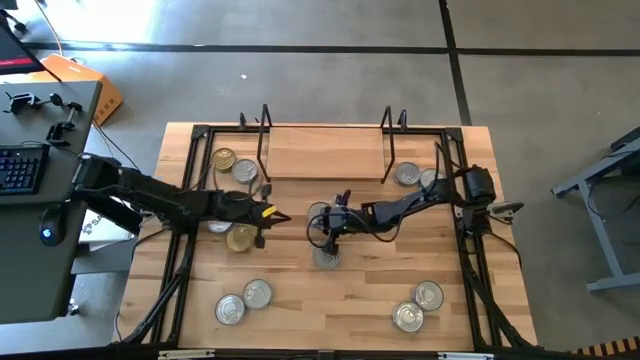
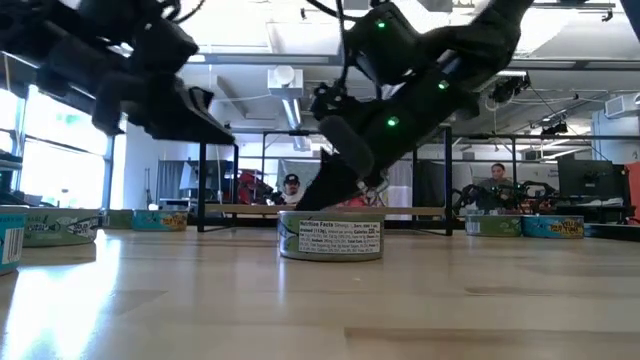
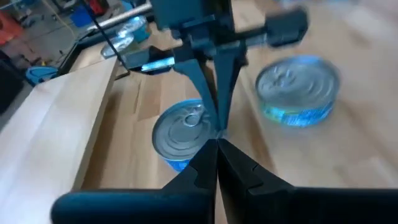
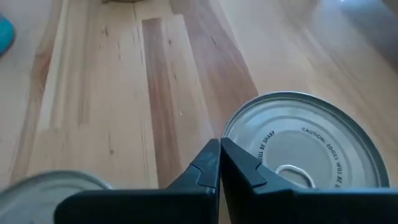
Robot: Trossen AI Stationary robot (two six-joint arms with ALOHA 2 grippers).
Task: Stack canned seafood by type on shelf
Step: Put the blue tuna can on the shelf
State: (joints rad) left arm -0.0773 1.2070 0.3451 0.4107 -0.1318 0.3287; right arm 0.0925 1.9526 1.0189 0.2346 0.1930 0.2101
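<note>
The shelf (image 1: pixel 325 152) looks bare and the tins (image 1: pixel 257 293) lie scattered on the table (image 1: pixel 350 300), so stacking seems barely begun, while the left gripper (image 1: pixel 283 216) and right gripper (image 1: pixel 330 240) hover mid-table, both with fingers pressed together and holding nothing.

The shelf (image 1: pixel 325 150) lies at the table's (image 1: pixel 330 300) far edge, midway across. Two tins (image 1: pixel 235 167) sit just left of it and two tins (image 1: pixel 417 176) just right. Near the middle, one tin (image 1: pixel 327 256) sits in front of another (image 1: pixel 322 214). Two tins (image 1: pixel 244 302) lie at the near left and two tins (image 1: pixel 418 306) at the near right.
</note>
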